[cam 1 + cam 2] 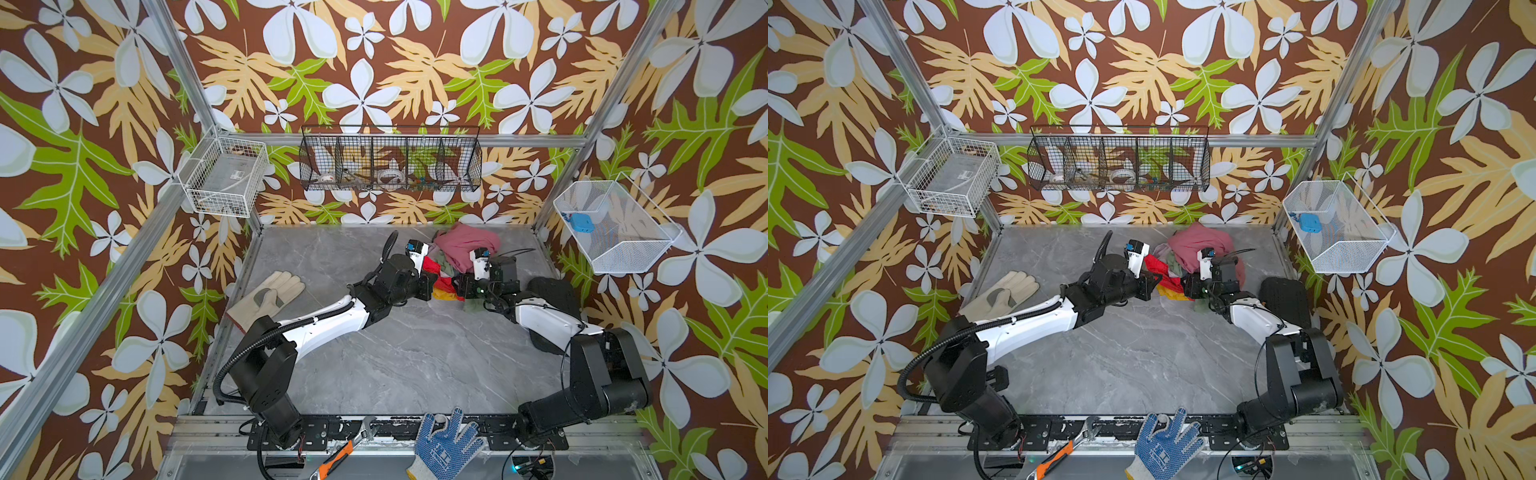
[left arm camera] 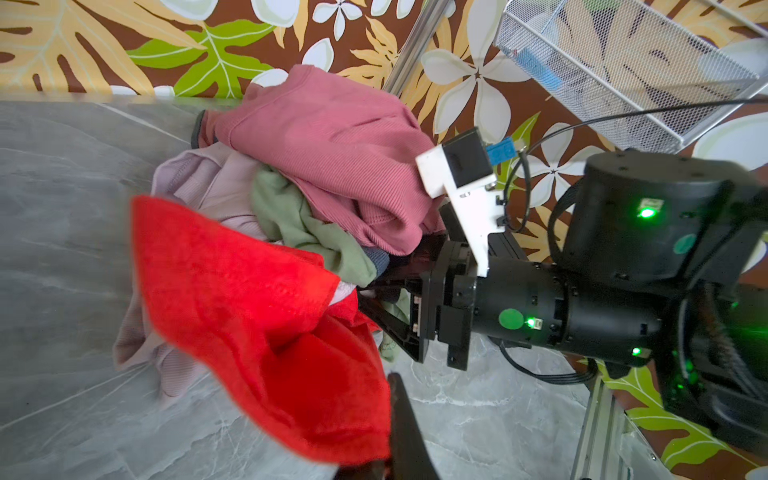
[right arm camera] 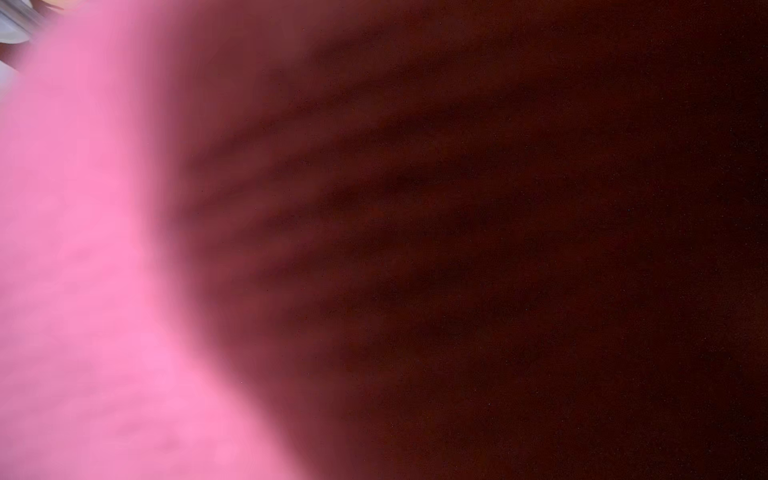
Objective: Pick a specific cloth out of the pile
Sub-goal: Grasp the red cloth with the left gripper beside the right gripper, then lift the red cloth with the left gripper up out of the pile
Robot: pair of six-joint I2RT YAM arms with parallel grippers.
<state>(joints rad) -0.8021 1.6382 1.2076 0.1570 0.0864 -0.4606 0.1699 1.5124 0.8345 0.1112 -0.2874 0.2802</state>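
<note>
Left wrist view: left gripper [image 2: 390, 419] clamped on red cloth [image 2: 257, 307] near pile [image 2: 332, 153]; right gripper [image 2: 386, 299] in pile, grip unreadable.

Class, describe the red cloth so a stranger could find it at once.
Start at the grey marble table and find the pile of cloths near its back edge. At the pile's front left edge hangs the red cloth, the only bright scarlet piece beside dusty pink, lilac and olive ones.

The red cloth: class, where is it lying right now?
In both top views the red cloth hangs at the pile's near-left edge, between the two hands, clamped in the left hand.
</note>
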